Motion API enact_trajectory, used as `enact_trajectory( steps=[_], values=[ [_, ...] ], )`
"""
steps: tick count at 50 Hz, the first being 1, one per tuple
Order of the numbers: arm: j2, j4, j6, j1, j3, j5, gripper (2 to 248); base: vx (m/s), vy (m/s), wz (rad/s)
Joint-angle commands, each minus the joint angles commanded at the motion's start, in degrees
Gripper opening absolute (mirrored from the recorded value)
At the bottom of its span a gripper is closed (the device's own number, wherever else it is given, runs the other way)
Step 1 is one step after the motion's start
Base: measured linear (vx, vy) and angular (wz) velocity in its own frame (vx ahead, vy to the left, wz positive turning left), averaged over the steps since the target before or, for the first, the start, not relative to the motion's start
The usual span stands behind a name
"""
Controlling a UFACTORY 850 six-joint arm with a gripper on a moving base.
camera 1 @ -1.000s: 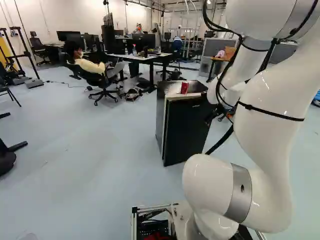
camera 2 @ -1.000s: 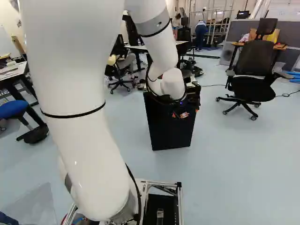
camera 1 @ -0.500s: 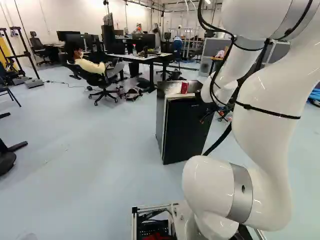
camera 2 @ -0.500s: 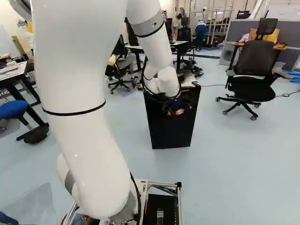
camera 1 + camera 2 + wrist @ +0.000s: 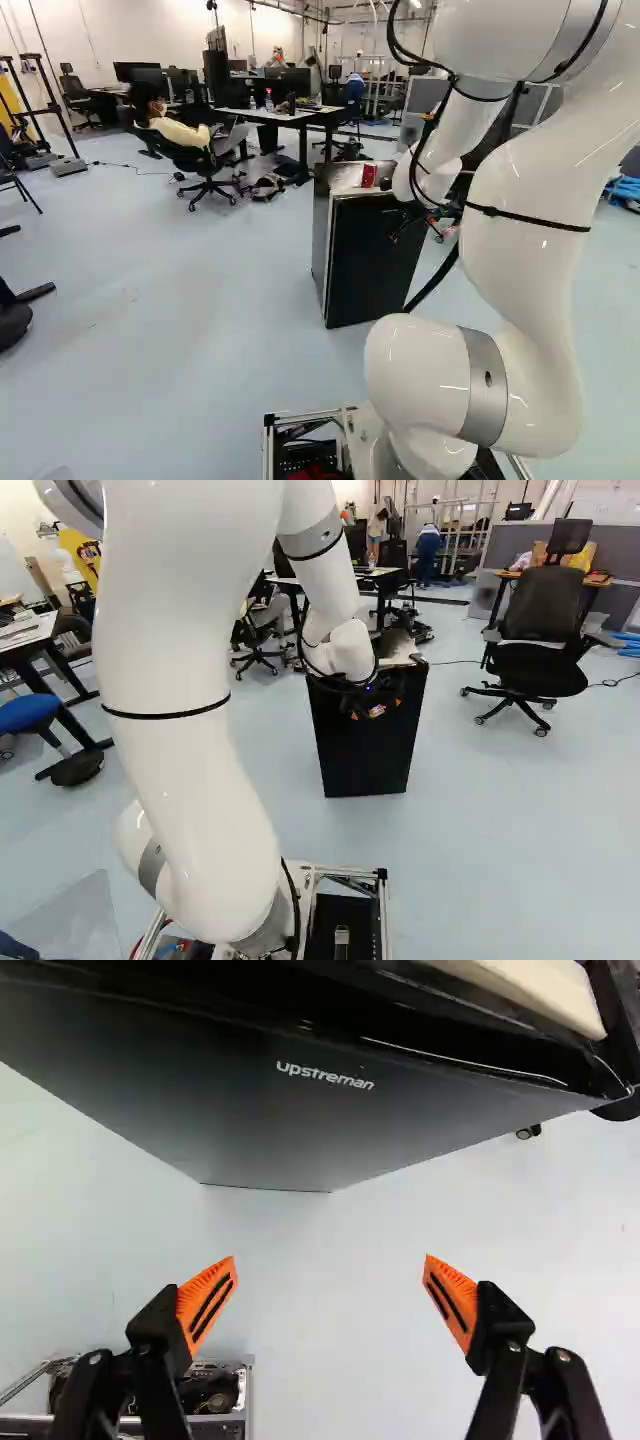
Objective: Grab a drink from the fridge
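Observation:
The small black fridge (image 5: 372,262) stands on the floor ahead of the base, its door shut. A red can (image 5: 369,176) is on its top in the left base view. My gripper (image 5: 372,712) hangs in front of the upper part of the door in the right base view. In the wrist view the gripper (image 5: 330,1295) is open, orange pads wide apart with only floor between them, and the fridge's dark door (image 5: 270,1110) lies ahead of the fingers. No drink inside the fridge can be seen.
Behind the fridge is a desk (image 5: 290,115) with monitors, and a person sits in a chair left of it. An office chair (image 5: 541,630) stands right of the fridge in the right base view. A blue stool (image 5: 30,712) is at that view's left.
The arm has shifted leftward in the left base view, carrying the open gripper across the front of the fridge. The base and the fridge have stayed in place.

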State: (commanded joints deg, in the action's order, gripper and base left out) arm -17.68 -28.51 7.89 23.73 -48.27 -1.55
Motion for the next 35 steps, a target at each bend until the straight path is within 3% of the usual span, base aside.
enact_trajectory(
  steps=[35],
  values=[
    [-3.0,3.7,0.0,-4.0,-3.8,0.0,247,0.0,0.0,0.0]
  ],
)
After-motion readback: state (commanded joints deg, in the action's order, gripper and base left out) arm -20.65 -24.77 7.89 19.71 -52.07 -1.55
